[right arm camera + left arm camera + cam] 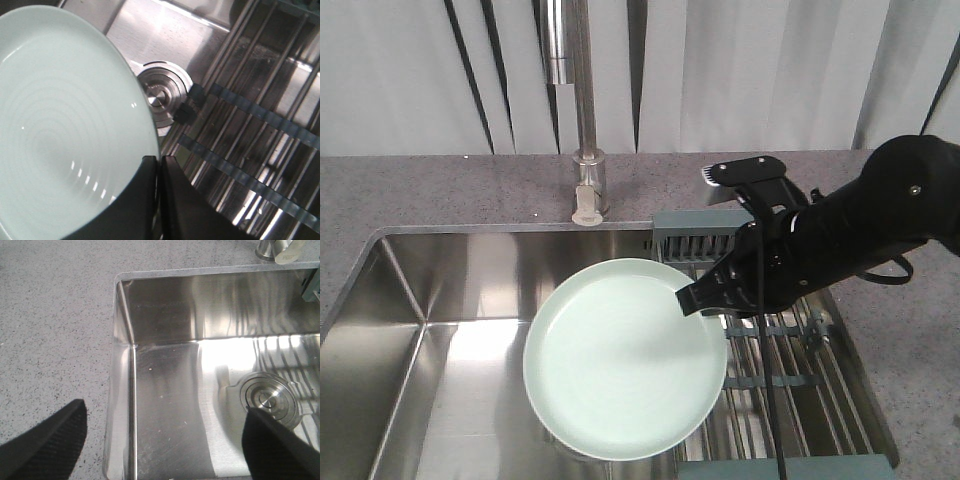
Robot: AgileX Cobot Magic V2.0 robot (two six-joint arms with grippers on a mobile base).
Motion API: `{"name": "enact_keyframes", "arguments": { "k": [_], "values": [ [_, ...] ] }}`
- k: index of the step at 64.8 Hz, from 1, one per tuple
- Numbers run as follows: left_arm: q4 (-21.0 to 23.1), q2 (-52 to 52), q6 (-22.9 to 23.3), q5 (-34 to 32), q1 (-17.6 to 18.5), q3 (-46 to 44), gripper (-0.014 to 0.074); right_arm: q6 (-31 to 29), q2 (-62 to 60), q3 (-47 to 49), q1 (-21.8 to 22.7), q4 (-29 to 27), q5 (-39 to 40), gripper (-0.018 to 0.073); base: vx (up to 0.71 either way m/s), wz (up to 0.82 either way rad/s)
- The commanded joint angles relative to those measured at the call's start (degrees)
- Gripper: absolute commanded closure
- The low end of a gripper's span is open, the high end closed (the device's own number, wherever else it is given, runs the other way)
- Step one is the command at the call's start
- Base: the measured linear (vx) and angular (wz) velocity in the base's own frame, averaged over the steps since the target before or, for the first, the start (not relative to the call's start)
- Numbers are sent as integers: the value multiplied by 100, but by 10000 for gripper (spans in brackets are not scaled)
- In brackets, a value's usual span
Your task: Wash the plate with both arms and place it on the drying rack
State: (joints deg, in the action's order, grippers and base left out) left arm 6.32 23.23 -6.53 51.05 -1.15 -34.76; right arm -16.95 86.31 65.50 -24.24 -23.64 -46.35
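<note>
Right tool [692, 297] is clamped on the right rim of the plate [620, 360], fingers [140, 200] pressed nearly together. The plate hangs face-up over the sink [390, 330], middle toward the near edge, with its right rim just over the left edge of the rack [800, 350] at the sink's right end. Left tool [162, 415] is spread wide and empty, straddling the sink's left edge, one finger over the table [50, 315].

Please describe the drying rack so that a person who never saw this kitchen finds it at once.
Find the steel sink in the grey countertop. Over its right end, beside the plate held by the right hand, lies the drying rack. Only it has parallel bars in a grey-green frame.
</note>
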Motion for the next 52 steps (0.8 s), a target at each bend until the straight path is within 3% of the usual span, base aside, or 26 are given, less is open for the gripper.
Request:
{"name": "enact_keyframes", "arguments": {
  "k": [1, 22, 52],
  "values": [
    [60, 40, 56, -323, 12, -145, 11, 144, -203, 146, -245, -197, 500, 561, 0, 0],
    [60, 40, 56, -323, 12, -145, 11, 341, 562, 971, -600, -181, 480, 561, 0, 0],
    [60, 40, 56, -323, 12, -145, 11, 345, 1815, 2935, -402, 111, -140, 561, 0, 0]
  ]
}}
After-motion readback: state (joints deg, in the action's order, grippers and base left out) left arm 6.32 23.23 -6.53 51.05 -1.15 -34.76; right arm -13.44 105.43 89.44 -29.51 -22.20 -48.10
